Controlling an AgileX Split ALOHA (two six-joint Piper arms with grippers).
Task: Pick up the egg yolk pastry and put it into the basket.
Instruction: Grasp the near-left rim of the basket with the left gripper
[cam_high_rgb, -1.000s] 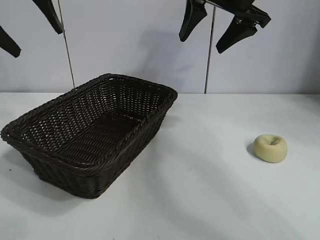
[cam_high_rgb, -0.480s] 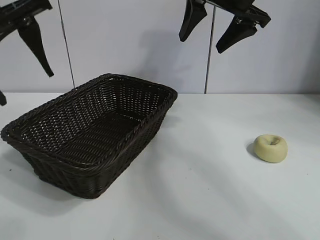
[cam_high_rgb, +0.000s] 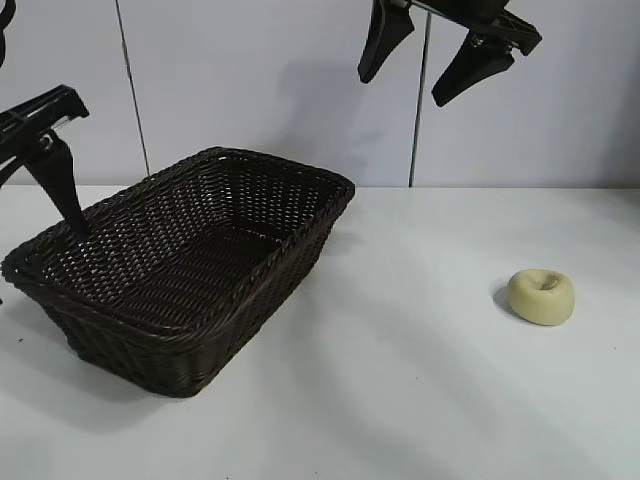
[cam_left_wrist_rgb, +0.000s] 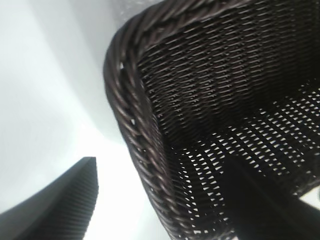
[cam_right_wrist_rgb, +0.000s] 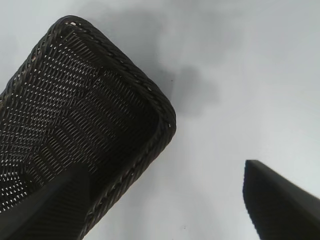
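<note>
Right of the basket (cam_high_rgb: 190, 265), well apart from it on the white table (cam_high_rgb: 400, 400), sits the egg yolk pastry (cam_high_rgb: 541, 296), round and pale with its dimpled top facing up, touched by nothing. Being round, it has no long axis to line up with, so a pinch from any side should do. The right gripper (cam_high_rgb: 440, 55) hangs high above the table, between the basket and the pastry, fingers spread wide and empty; the pastry lies below it and further from the basket. That arm is clearly the nearer one, so I judge the pickup falls to it: a reach down and away from the basket. The left gripper (cam_left_wrist_rgb: 160, 200) is low at the basket's far-left corner, fingers spread and straddling the braided rim, one finger (cam_high_rgb: 60, 185) outside the rim, nothing held. The table is bare and smooth around the pastry, leaving free room on every side. Behind the basket stands a plain pale wall (cam_high_rgb: 250, 80).
</note>
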